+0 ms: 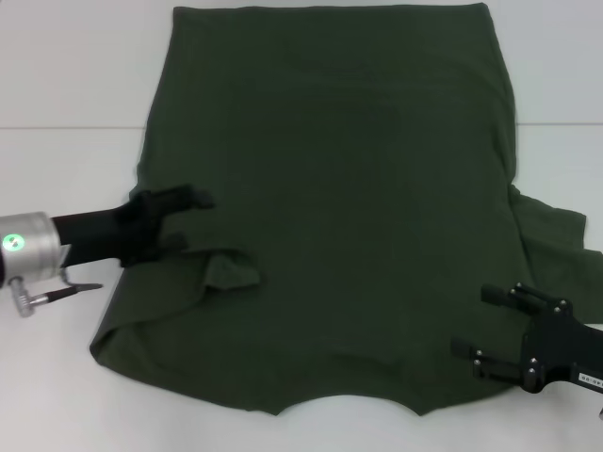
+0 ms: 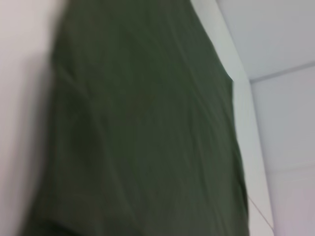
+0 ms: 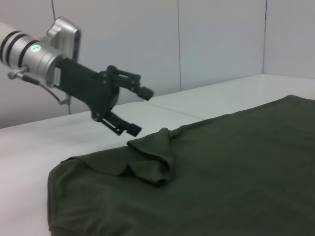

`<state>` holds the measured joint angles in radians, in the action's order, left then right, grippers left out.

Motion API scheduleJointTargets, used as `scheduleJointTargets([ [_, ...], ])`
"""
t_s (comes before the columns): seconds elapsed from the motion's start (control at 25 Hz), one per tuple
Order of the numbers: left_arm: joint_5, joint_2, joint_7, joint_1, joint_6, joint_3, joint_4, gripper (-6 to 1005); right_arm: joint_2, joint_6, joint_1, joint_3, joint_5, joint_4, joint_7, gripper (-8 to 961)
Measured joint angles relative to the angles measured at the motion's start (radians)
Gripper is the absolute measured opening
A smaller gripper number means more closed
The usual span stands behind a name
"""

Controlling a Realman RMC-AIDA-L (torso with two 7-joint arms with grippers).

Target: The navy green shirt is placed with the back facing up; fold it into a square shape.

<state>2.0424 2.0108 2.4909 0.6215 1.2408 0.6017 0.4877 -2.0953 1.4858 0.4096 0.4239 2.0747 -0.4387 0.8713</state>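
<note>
The navy green shirt (image 1: 339,207) lies flat over most of the white table (image 1: 75,75), neckline at the near edge. Its left sleeve (image 1: 231,273) is folded inward onto the body, while the right sleeve (image 1: 551,235) still sticks out sideways. My left gripper (image 1: 191,221) hovers open just above the shirt's left edge, beside the folded sleeve, holding nothing. The right wrist view shows it (image 3: 141,111) raised above the folded sleeve (image 3: 152,160). My right gripper (image 1: 473,320) is open at the shirt's near right edge, empty. The left wrist view shows shirt fabric (image 2: 147,128) with white table and wall beside it.
Bare white table (image 1: 57,377) shows to the left and right of the shirt, and a seam line crosses it at the back. A pale panelled wall (image 3: 221,39) stands behind the table in the right wrist view.
</note>
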Motion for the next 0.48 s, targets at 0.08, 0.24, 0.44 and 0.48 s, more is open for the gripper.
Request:
scheduleJointTargets([
  [0.08, 0.0, -0.008, 0.017, -0.019, -0.011, -0.005, -0.004, 798, 0.0, -0.001, 0.0, -0.002, -0.001, 0.0, 0.0, 837],
  [0.24, 0.004, -0.008, 0.024, -0.035, -0.03, 0.0, -0.021, 886, -0.001, -0.01, 0.0, -0.003, -0.002, 0.0, 0.0, 834],
  [0.44, 0.006, 0.004, 0.03, -0.038, -0.087, 0.02, -0.027, 886, -0.002, -0.014, 0.0, 0.001, -0.002, 0.0, 0.0, 831],
  [0.48, 0.006, 0.006, 0.032, -0.037, -0.098, 0.021, -0.028, 886, -0.001, -0.014, 0.0, 0.001, -0.002, 0.0, 0.0, 831],
])
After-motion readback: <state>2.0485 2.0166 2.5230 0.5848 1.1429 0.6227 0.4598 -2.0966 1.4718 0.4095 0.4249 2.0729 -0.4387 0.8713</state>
